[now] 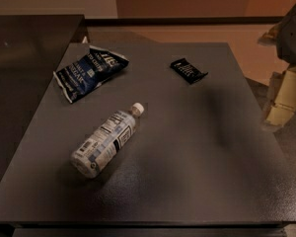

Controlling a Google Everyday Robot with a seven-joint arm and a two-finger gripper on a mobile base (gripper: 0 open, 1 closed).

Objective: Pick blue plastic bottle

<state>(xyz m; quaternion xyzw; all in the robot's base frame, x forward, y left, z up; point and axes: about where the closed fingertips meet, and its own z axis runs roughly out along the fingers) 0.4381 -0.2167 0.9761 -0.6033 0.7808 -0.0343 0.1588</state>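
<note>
Status: gripper off to the right, blue plastic bottle flat on table

I see the blue plastic bottle lying on its side on the dark table, left of centre and toward the near edge. Its white cap points up-right, away from the camera, and its base faces the near-left corner. The label with dark text panels faces up. Nothing touches the bottle.

The dark blue snack bag sits behind it toward the far-left corner, near the cap end but apart from it. The small black wrapped bar lies toward the far edge, right of centre, well apart from both.

The gripper is at the right edge of the frame, past the table's right side, probably over the floor, though I can't be sure from this angle. Only part of it shows, pale beige, with grey arm housing above it. It is well apart from the bottle. It is wide open.
</note>
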